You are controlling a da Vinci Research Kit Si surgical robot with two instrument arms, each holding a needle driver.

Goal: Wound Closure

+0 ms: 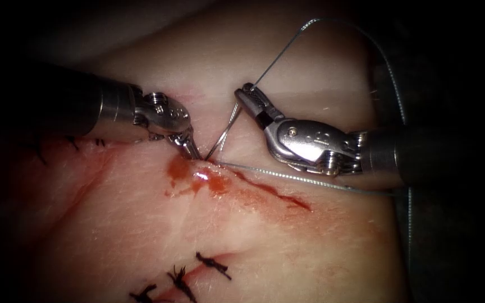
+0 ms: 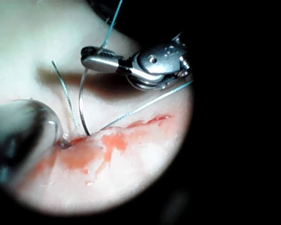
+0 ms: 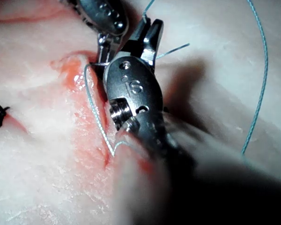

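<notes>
- Between the tools, the needle [image 1: 224, 130] stands with its point in the tissue [image 1: 287, 247]; right tool's fingers are open at its tail end.
- Left tool [image 1: 193, 150] presses tissue beside the entry; grip unclear.
- Cut [image 1: 265, 188] unclosed; thread [image 1: 287, 177] trails alongside.

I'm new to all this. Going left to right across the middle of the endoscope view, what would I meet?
Left arm's tool with its tip at the cut → curved needle → right arm's tool, fingers open at the needle's upper end → thread hanging at far right.
</notes>
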